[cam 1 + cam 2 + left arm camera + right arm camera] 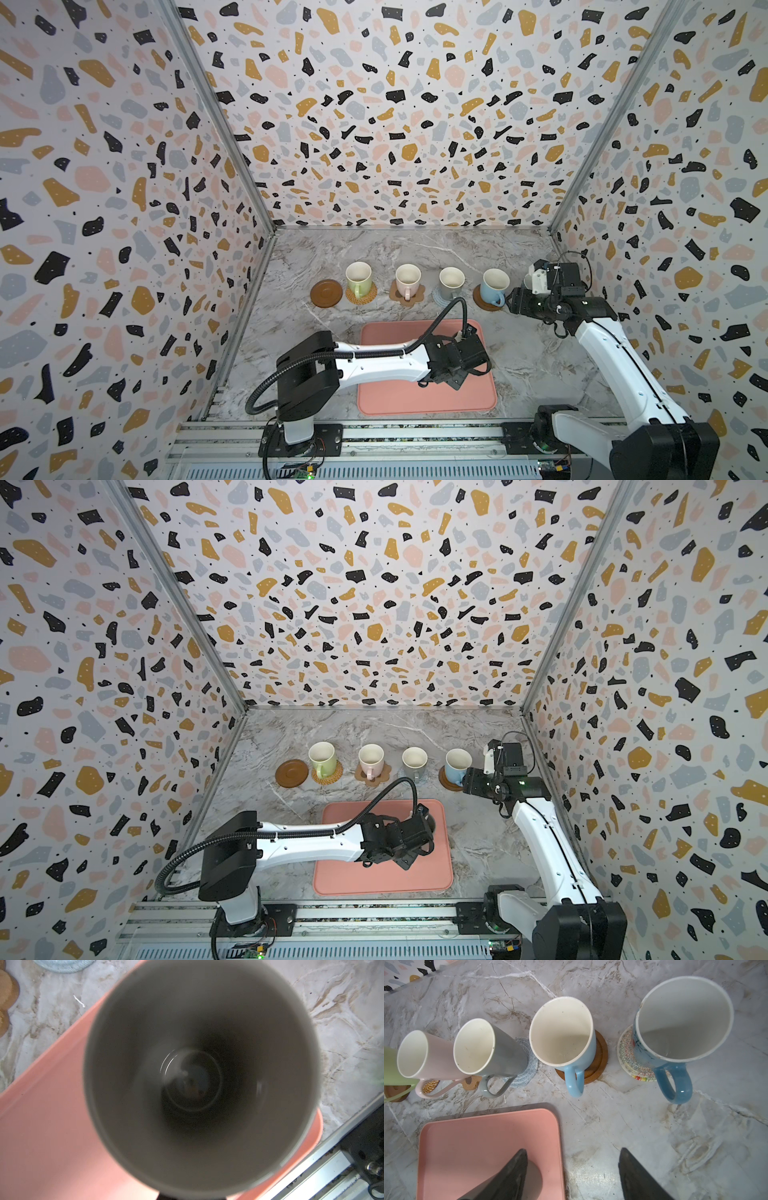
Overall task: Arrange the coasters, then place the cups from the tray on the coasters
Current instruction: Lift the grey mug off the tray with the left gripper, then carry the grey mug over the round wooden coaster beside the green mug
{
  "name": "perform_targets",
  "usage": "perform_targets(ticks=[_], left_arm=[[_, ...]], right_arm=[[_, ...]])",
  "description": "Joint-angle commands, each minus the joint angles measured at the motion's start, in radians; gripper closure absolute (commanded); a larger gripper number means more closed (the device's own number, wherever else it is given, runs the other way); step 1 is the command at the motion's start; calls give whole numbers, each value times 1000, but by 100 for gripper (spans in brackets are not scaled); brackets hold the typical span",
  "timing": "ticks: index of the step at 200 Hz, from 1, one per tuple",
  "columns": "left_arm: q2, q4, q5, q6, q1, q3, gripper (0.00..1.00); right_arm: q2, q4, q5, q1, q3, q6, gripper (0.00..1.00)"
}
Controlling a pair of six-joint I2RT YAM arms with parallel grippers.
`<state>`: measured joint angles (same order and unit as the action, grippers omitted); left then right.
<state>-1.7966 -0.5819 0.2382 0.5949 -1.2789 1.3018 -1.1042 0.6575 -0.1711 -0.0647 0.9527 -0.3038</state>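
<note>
Bare bench [374, 311] strip between mugs [409, 279] and tray [395, 399]
Mugs crowd the back row; only the brown coaster [326, 293] at its left end lies uncovered, a green mug [359, 279] just beside it.

blurry dark grey mug [199, 1076] (handle hidden)

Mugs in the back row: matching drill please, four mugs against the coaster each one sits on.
Mugs
1. light green handled mug
2. pink handled mug
3. grey-beige handled mug
4. light blue handled mug beside the grey-beige one

Coasters
A. grey-blue crochet round coaster
B. glossy brown disc coaster
C. tan paw-print cork coaster
D. tan rattan round coaster

Pairs: 1-D, 2-C, 3-A, 4-B
</note>
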Motion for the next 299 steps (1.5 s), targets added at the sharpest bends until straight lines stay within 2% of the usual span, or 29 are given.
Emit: perform_targets(ticks=[1,79,183,248,299], left_arm=[[-6,-21,56,-2,12,-10,87],[94,-59,133,-23,78,-33,87],[276,-50,176,30,170,-190,87],[420,2,144,99,246,-310,88],[523,-14,138,93,329,-375,87]], right_arm=[[24,13,-5,3,-7,8,29],[25,16,-1,4,-4,11,29],[21,14,-5,4,0,10,29],[20,13,-10,4,-2,11,28],[21,12,-12,4,-2,12,29]])
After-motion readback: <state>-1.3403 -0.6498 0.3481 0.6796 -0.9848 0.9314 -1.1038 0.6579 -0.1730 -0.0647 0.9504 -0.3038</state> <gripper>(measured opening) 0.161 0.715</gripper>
